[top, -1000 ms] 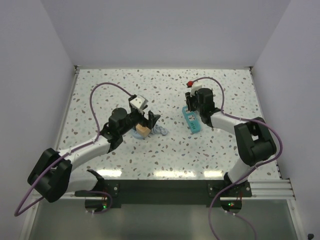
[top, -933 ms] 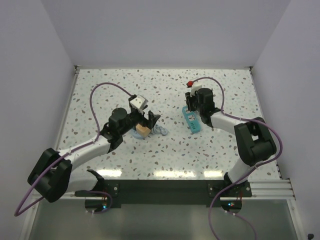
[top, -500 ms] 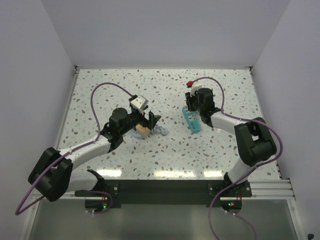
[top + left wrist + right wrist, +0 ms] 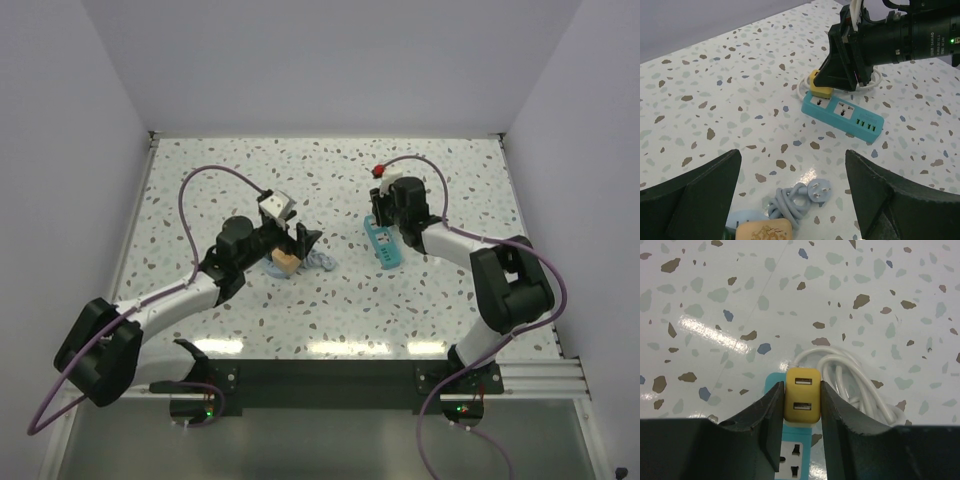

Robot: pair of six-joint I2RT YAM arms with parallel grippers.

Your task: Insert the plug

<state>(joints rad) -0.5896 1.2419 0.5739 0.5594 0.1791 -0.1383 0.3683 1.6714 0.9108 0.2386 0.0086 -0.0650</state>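
Strip braced, plug seen

Nearest, our left hand (image 4: 305,238) stands wide over the tan cube (image 4: 764,232) and grey-blue cable (image 4: 790,202), holding nothing. Farther on, our right hand (image 4: 802,392) pinches a yellow block (image 4: 801,407) at the teal power strip's (image 4: 842,116) end, probably steadying it. We find no dark green plug.

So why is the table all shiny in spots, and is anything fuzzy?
Top external view: glare makes white streaks on the table near the arm bases; right wrist view: another bright smear at left, the yellow block sharp between the jaws; left wrist view: its dark jaws at the bottom corners look soft, the power strip clear.
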